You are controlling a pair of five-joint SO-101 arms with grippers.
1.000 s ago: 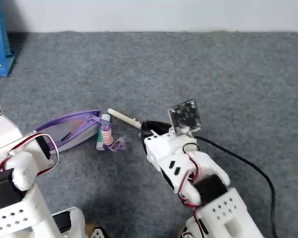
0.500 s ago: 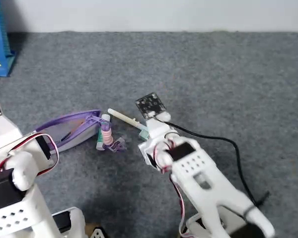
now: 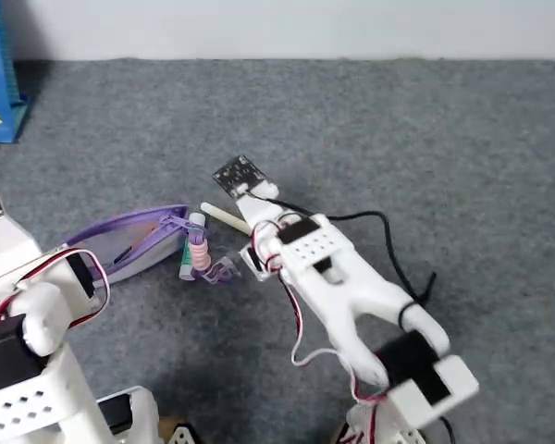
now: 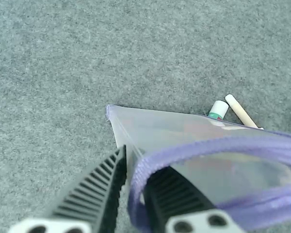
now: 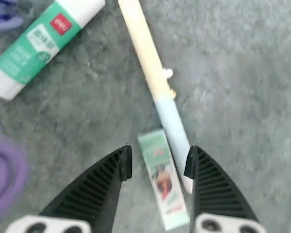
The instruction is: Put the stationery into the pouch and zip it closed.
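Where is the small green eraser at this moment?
In the right wrist view the eraser lies on the grey mat between the open fingers of the right tool, close beside the blue end of the pen.

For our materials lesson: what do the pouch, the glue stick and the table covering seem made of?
The pouch looks like soft translucent plastic, since faint shapes show through; its purple edge looks woven. The glue stick is probably smooth hard plastic, white with a green label. The table covering seems grey felt or carpet, fuzzy and matt.
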